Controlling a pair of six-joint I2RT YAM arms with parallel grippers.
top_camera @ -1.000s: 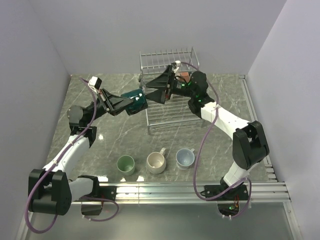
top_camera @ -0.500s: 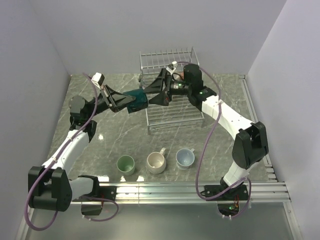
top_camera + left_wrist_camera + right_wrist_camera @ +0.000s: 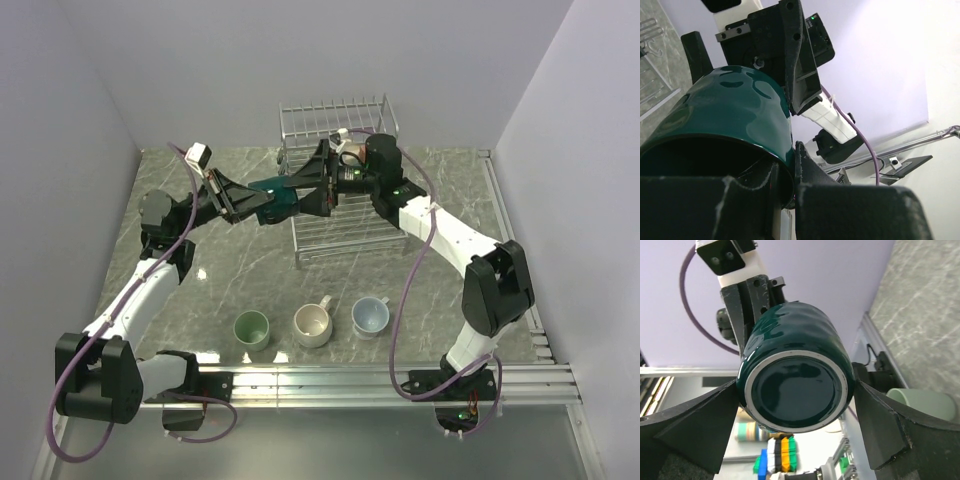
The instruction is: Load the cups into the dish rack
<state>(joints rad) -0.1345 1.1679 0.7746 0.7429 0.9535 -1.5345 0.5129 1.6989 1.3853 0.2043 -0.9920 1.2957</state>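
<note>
My left gripper [image 3: 255, 204] is shut on the rim of the dark teal mug [image 3: 280, 197], holding it on its side in the air at the left front of the silver wire dish rack [image 3: 345, 225]. In the left wrist view one finger is inside the mug [image 3: 725, 115] and one outside; the gripper [image 3: 786, 172] pinches the wall. My right gripper [image 3: 312, 190] is open, with its fingers on either side of the mug's base [image 3: 795, 390]. A reddish-brown mug [image 3: 351, 158] shows partly behind the right wrist in the rack. The tall cream mug is hidden.
A light green mug [image 3: 251, 328], a beige mug [image 3: 313, 323] and a pale blue-white mug [image 3: 370, 315] stand in a row near the table's front edge. The rack's upright tines [image 3: 335, 115] stand against the back wall. The green mug also shows in the right wrist view [image 3: 920, 401].
My left arm kept holding the teal mug nearly still by the rack. My right gripper moved down a little, turned and now straddles the mug's base.
</note>
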